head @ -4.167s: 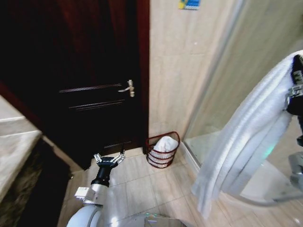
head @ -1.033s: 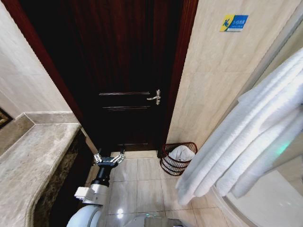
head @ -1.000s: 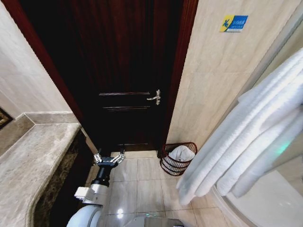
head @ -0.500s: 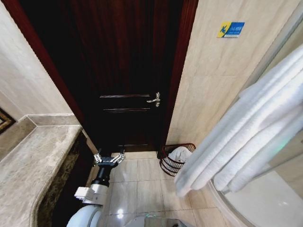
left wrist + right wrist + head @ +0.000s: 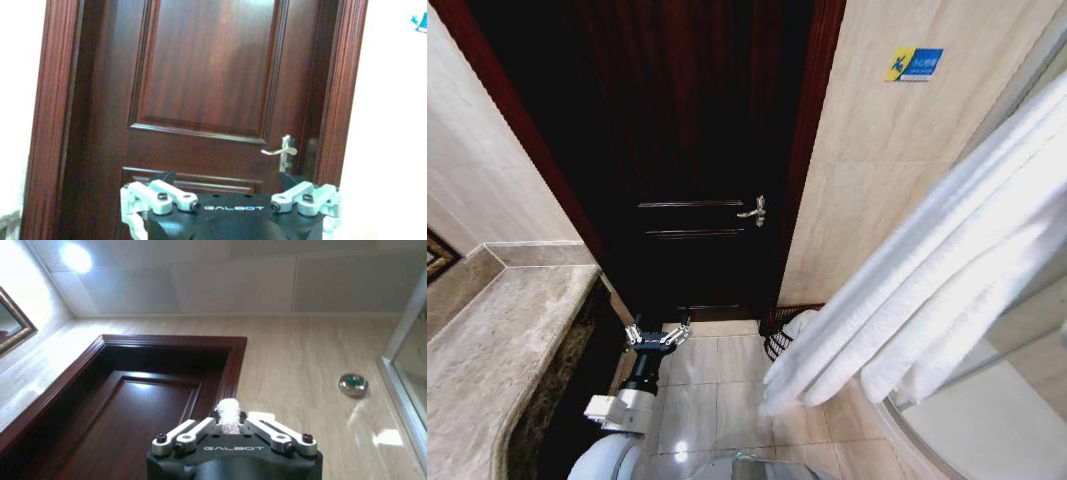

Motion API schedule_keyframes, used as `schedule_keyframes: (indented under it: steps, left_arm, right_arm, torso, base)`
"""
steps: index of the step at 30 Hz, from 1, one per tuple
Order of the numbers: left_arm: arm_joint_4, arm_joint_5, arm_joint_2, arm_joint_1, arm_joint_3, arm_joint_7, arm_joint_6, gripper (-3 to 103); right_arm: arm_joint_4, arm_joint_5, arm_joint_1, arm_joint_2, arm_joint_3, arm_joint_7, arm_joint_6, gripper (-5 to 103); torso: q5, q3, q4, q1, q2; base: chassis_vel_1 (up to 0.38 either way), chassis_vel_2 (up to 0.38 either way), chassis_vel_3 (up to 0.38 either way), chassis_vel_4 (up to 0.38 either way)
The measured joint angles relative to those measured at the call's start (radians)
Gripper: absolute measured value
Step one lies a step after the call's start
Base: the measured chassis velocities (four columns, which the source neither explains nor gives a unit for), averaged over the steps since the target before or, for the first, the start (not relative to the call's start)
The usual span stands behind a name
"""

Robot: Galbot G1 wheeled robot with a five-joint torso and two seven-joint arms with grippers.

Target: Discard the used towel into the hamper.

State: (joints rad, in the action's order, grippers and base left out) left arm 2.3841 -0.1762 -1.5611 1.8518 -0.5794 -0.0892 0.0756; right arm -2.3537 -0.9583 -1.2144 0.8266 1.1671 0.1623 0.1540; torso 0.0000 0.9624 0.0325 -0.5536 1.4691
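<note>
Across the far side of the room stands a dark wooden door (image 5: 697, 160), closed, with a metal lever handle (image 5: 751, 210) near its right edge. To the right of the door runs a beige tiled wall (image 5: 877, 180) carrying a small blue and yellow sticker (image 5: 913, 64) high up. On the left, a marble counter (image 5: 497, 350) lies beside the door frame, above a pale tiled floor (image 5: 717, 400).

A white towel (image 5: 927, 290) hangs in long folds from the upper right of the head view down toward the floor tiles, its lower end in front of the hamper. In the right wrist view the right gripper (image 5: 230, 432) points up toward the ceiling, its fingers drawn narrow and pinching a tuft of that white towel between them.

The hamper (image 5: 777, 325) stands on the floor at the foot of the tiled wall, just right of the door frame. Only part of its dark ribbed rim and a patch of white cloth inside it can be seen past the hanging towel.

The left gripper (image 5: 658, 336) is held low over the floor in front of the door, well apart from the hamper, fingers spread wide and holding nothing.
</note>
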Motion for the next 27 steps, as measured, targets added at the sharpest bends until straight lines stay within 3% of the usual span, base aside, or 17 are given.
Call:
schedule_keyframes:
  steps: [10,16,27]
  left_arm:
    - [0.0,0.0,0.0,0.0,0.0,0.0,0.0,100]
    - [0.0,0.0,0.0,0.0,0.0,0.0,0.0,100]
    - [0.0,0.0,0.0,0.0,0.0,0.0,0.0,100]
  right_arm:
    - [0.074,-0.037,0.094,-0.003,-0.134,-0.061,0.006,5]
    - [0.197,-0.115,0.207,-0.068,-0.199,-0.111,0.004,5]
    - [0.361,-0.128,0.4,-0.109,-0.351,-0.11,0.024,5]
  torso:
    - [0.0002,-0.002,0.0001,0.002,-0.004]
    - [-0.0001,-0.003,0.0001,0.003,-0.006]
    - [0.0001,-0.004,0.0,0.004,-0.008]
  base:
    - [0.0,0.0,0.0,0.0]
    - [0.0,0.0,0.0,0.0]
    - [0.0,0.0,0.0,0.0]
